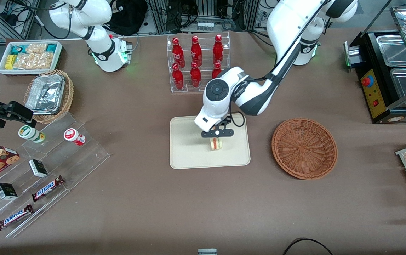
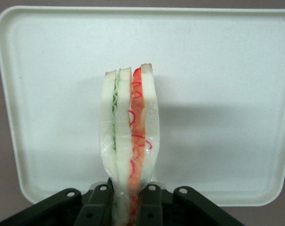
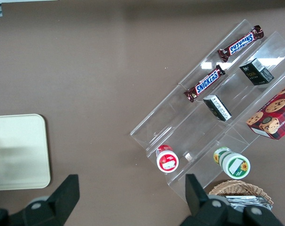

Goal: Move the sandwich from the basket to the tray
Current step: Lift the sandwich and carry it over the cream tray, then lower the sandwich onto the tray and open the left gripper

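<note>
The reddish-brown wicker basket [image 1: 304,148] is seen lying on the table [image 1: 153,205] beside the tray [image 1: 188,156], toward the working arm's end, with nothing in it. The cream tray is placed near the middle of the table. Over the tray, the end effector [image 1: 217,139] is held pointing downward, and the sandwich [image 1: 216,143] is gripped between its fingers [image 2: 151,207], which are closed narrowly on the bread slices. In the left wrist view the sandwich [image 2: 129,141] is shown upright against the tray [image 2: 227,70], its green and red-orange filling layers facing the camera. Whether the wedge touches the tray surface cannot be told. Farther from the front camera than the tray, a clear rack of red bottles [image 1: 197,60] is set on the table.
</note>
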`<action>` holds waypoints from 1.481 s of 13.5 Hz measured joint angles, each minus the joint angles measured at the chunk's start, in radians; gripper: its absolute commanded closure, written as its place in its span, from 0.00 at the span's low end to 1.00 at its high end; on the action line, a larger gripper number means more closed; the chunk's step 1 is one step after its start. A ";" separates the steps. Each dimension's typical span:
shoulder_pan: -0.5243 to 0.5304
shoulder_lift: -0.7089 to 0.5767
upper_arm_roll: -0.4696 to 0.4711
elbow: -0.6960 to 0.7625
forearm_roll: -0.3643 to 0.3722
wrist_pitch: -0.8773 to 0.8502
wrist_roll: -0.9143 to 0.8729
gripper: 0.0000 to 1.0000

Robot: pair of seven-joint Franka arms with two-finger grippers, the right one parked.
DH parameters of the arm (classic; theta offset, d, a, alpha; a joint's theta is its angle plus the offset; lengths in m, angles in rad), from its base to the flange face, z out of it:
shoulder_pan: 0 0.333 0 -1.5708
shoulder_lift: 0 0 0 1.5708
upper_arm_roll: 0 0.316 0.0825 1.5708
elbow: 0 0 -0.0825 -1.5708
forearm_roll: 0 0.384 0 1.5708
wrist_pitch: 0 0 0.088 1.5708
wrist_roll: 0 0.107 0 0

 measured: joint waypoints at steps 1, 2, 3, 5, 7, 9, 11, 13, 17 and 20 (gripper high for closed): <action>-0.004 0.019 0.000 0.002 0.015 0.023 0.000 0.90; -0.009 0.035 0.000 0.007 0.023 0.035 0.000 0.89; -0.016 0.050 0.000 0.014 0.027 0.037 0.000 0.88; -0.025 0.069 0.000 0.023 0.030 0.039 0.000 0.71; -0.027 0.080 0.000 0.029 0.031 0.049 0.000 0.00; -0.027 0.088 0.001 0.032 0.032 0.061 0.000 0.00; -0.027 0.088 0.002 0.043 0.033 0.065 0.000 0.00; -0.026 0.074 0.004 0.060 0.035 0.061 0.000 0.00; -0.024 -0.033 0.011 0.075 0.035 -0.061 0.000 0.00; -0.024 -0.073 0.012 0.071 0.035 -0.093 -0.023 0.00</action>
